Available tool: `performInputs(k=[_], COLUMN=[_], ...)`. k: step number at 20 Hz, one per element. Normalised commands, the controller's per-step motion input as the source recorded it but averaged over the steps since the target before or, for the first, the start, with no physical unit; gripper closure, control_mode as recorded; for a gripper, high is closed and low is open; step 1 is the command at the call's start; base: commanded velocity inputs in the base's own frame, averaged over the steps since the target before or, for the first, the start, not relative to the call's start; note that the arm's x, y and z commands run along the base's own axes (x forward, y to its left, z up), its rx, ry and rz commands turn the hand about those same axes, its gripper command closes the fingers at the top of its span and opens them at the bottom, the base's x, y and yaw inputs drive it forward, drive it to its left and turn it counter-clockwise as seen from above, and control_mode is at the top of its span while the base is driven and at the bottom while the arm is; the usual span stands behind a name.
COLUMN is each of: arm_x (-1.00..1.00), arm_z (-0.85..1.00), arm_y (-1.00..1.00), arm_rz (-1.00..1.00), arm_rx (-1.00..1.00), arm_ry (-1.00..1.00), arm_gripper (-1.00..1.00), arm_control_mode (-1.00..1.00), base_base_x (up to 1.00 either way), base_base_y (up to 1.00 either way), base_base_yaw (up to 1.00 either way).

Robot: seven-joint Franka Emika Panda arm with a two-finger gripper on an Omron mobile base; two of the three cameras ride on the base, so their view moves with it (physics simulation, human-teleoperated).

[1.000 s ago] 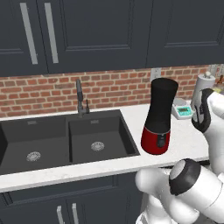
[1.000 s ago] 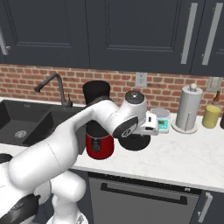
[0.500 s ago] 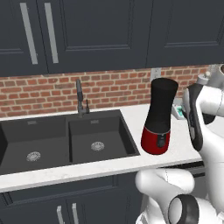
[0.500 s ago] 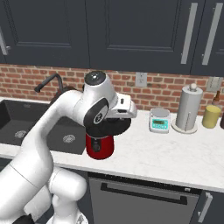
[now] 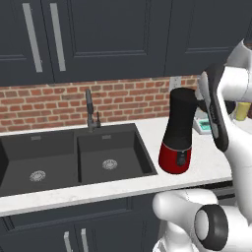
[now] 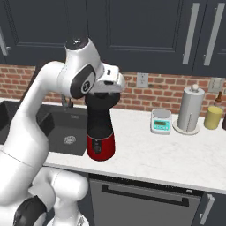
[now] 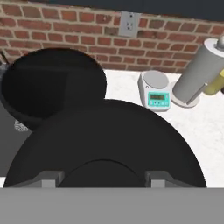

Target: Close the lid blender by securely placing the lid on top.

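Left base view: you see the blender [image 5: 179,133] standing upright on the white table [image 5: 147,179], just right of the sink [image 5: 74,157]. Its jar mouth is uncovered. No brand or writing can be read on its red base.

Right base view: the gripper [image 6: 107,89] hangs just above the jar mouth, holding the lid [image 6: 106,90]. A small scale [image 6: 160,121] and a grey paper towel roll stand to the right, well apart from the blender. The scale's display is too small to read.

Hand view: the gripper [image 7: 103,180] is clamped on the lid [image 7: 109,144], a black disc. The open jar [image 7: 52,87] lies beyond it, offset to the upper left.
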Motion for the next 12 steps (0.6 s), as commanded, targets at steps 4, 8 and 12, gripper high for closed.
performInputs(k=[4, 8, 12], arm_x=[0.82, 0.97, 0.95], arm_z=[0.33, -0.05, -0.35], arm_y=[0.52, 0.15, 0.08], arm_rz=[0.00, -0.03, -0.05], arm_rx=[0.13, 0.12, 0.07], arm_ry=[0.01, 0.01, 0.01], arm_gripper=[1.00, 1.00, 1.00], arm_control_mode=[-1.00, -1.00, -1.00], base_base_x=[0.00, 0.00, 0.00], base_base_y=[0.00, 0.00, 0.00], base_base_yaw=[0.00, 0.00, 0.00])
